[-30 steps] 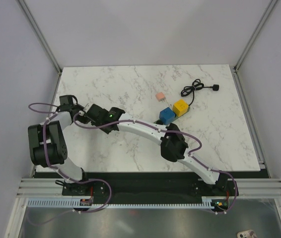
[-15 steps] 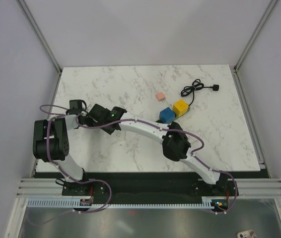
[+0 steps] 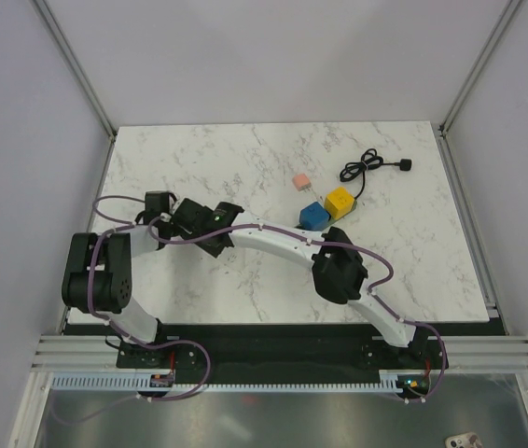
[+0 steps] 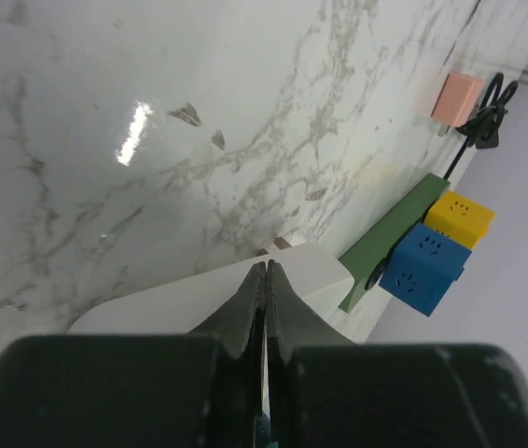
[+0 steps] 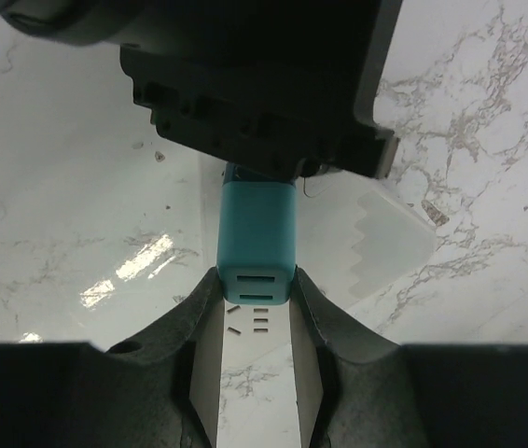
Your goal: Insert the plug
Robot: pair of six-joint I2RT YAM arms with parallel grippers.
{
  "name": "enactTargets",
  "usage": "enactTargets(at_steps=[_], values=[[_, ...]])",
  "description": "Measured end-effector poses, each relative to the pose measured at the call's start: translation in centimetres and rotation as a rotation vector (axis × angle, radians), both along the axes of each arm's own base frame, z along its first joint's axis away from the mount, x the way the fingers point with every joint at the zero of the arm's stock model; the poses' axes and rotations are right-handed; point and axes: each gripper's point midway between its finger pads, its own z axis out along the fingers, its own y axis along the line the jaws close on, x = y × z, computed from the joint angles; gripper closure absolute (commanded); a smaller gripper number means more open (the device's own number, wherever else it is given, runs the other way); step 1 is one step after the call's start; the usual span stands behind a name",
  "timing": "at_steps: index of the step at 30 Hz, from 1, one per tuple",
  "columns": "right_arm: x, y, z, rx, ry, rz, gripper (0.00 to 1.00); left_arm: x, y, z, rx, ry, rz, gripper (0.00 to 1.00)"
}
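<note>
Plug (image 3: pixel 404 166) is lying loose near the table's (image 3: pixel 199 159) far right corner, on the end of its coiled black cable (image 3: pixel 362 171), well apart from both arms. The left end effector (image 4: pixel 266 271) is hovering clenched and empty; the right end effector (image 5: pixel 256 291) is gripping a teal slotted block (image 5: pixel 257 229). The insertion is seemingly under way: next, the right arm is facing more work with the teal block at the white slotted strip.

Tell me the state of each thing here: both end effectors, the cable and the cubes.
Left end effector: shut, holding nothing.
Right end effector: shut on the teal adapter.
Black cable: coiled on the table, its plug lying free.
Blue cube: plugged into the green strip, beside the yellow cube.
Yellow cube: plugged into the green strip.
Pink cube: on the table, apart.
</note>
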Motion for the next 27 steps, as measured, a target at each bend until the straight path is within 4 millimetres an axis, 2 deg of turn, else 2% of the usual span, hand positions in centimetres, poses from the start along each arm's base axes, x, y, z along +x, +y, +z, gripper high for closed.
enactTargets(at_steps=[4, 9, 12, 16, 18, 19, 20, 23, 27], values=[[-0.6, -1.0, 0.1, -0.013, 0.017, -0.013, 0.97, -0.8, -1.5, 0.4, -0.021, -0.016, -0.029, 0.98], [-0.9, -1.3, 0.1, -0.017, 0.026, -0.022, 1.0, -1.6, -1.3, 1.0, -0.025, 0.001, -0.01, 0.98], [-0.9, -1.4, 0.1, -0.015, 0.027, -0.026, 1.0, -1.8, -0.4, 1.4, 0.017, 0.07, 0.021, 0.98], [-0.5, -1.5, 0.2, -0.003, 0.033, -0.053, 1.0, -0.4, 2.5, 2.2, 0.108, 0.126, 0.089, 0.95], [-0.3, -1.6, 0.3, -0.012, 0.036, -0.055, 0.91, 1.1, 4.4, 2.9, 0.145, 0.117, 0.132, 0.94], [-0.3, -1.6, 0.3, -0.015, 0.036, -0.054, 0.81, 1.6, 5.2, 3.1, 0.158, 0.112, 0.15, 0.94], [-0.3, -1.6, 0.3, -0.019, 0.035, -0.053, 0.76, 1.7, 5.5, 3.0, 0.164, 0.114, 0.158, 0.95], [-0.3, -1.7, 0.3, -0.027, 0.031, -0.05, 0.69, 0.9, 5.2, 1.3, 0.169, 0.159, 0.137, 0.98], [-0.3, -1.7, 0.3, -0.028, 0.03, -0.047, 0.64, -2.1, 4.5, -2.4, 0.157, 0.268, 0.105, 0.98]])
